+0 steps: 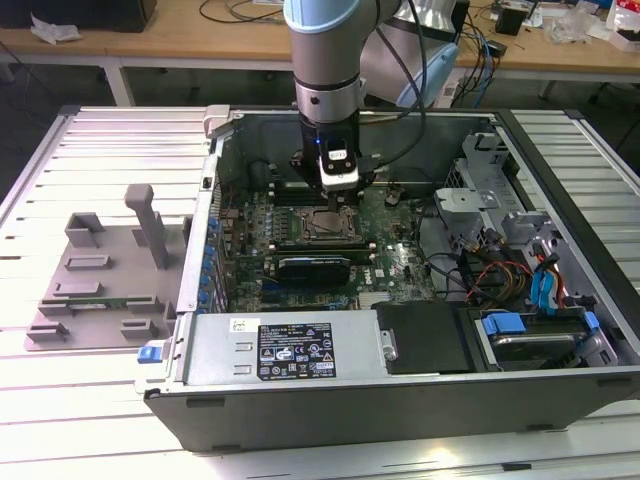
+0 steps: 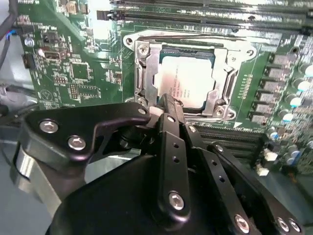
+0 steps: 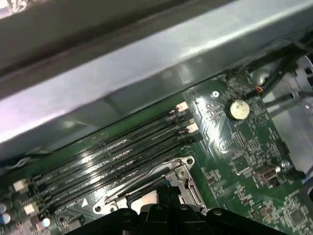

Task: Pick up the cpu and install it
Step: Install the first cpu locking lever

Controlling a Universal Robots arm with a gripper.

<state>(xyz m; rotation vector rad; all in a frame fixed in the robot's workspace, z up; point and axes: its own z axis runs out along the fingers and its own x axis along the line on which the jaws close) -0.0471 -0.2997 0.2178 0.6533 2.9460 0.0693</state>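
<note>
I have the gripper (image 1: 337,196) hanging low inside the open computer case (image 1: 400,390), right over the socket (image 2: 193,78) in the middle of the motherboard (image 1: 400,265). In the second wrist view the cpu (image 2: 185,81) lies flat in the socket's metal frame, silver top up, and my fingers (image 2: 168,105) look drawn close together with their tip at the chip's near edge — holding nothing that I can see, though whether they touch it I cannot tell. To my eye the chip is seated or very nearly so; doing this step well means keeping it level in the frame, corners square to the socket, and never pressing on one edge alone. The memory slots (image 3: 117,156) run just beside the socket, and a coin battery (image 3: 238,109) sits further along the board. As for writing: there is faint print on the chip's lid and a white-on-black label (image 1: 296,350) on the power supply (image 1: 280,350), neither of which I can read — so I leave them unread.
</note>
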